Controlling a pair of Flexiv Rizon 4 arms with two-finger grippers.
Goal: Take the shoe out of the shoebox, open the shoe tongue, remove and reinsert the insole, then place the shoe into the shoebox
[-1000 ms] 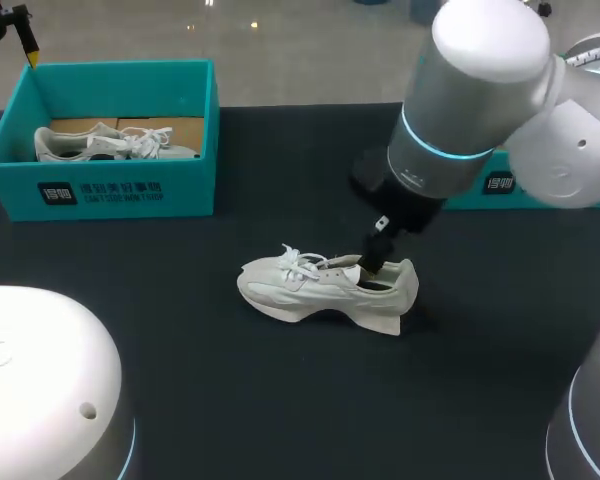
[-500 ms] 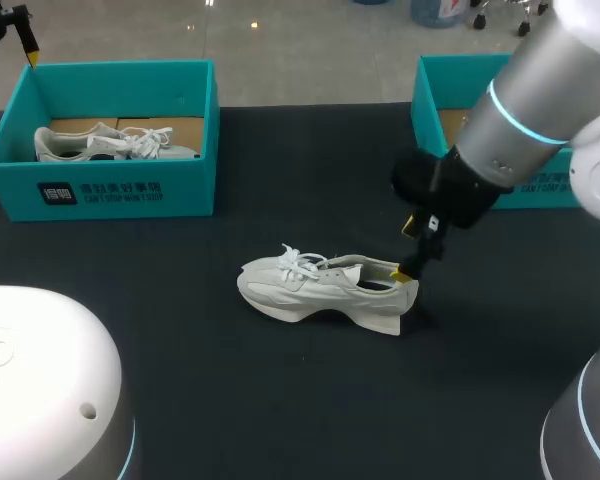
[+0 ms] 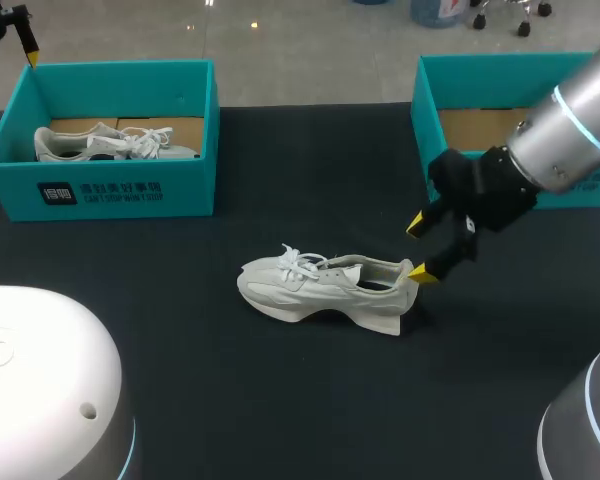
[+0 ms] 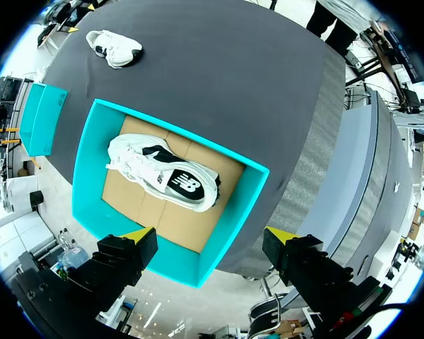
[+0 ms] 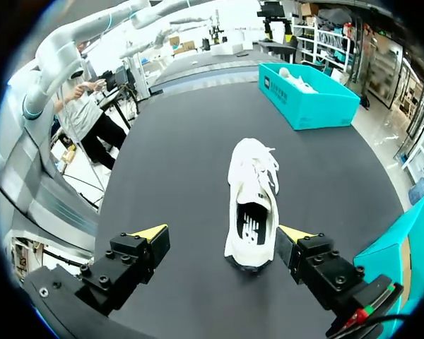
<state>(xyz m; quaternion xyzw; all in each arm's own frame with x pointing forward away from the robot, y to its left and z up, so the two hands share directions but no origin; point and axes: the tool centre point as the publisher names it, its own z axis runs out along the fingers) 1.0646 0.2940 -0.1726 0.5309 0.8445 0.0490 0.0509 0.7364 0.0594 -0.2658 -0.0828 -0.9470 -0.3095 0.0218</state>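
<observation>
The shoe (image 3: pixel 325 290) stands mid-tabletop with its insole inside. The right gripper (image 3: pixel 418 250) has pulled out of its opening to just past the heel, fingers apart and empty, so reinsertion looks done and boxing remains. There are two shoes and two shoeboxes: the right shoebox (image 3: pixel 427 110) is at the far-right corner, and the left shoebox (image 3: pixel 130 190) at the far-left corner holds the second shoe (image 3: pixel 110 143) under the left gripper (image 4: pixel 210 234), which is also spread.

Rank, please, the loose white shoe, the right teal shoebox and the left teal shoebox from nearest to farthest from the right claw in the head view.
1. The loose white shoe: heel just beside the right claw.
2. The right teal shoebox: behind the claw, far right.
3. The left teal shoebox: across the table, far left.
</observation>
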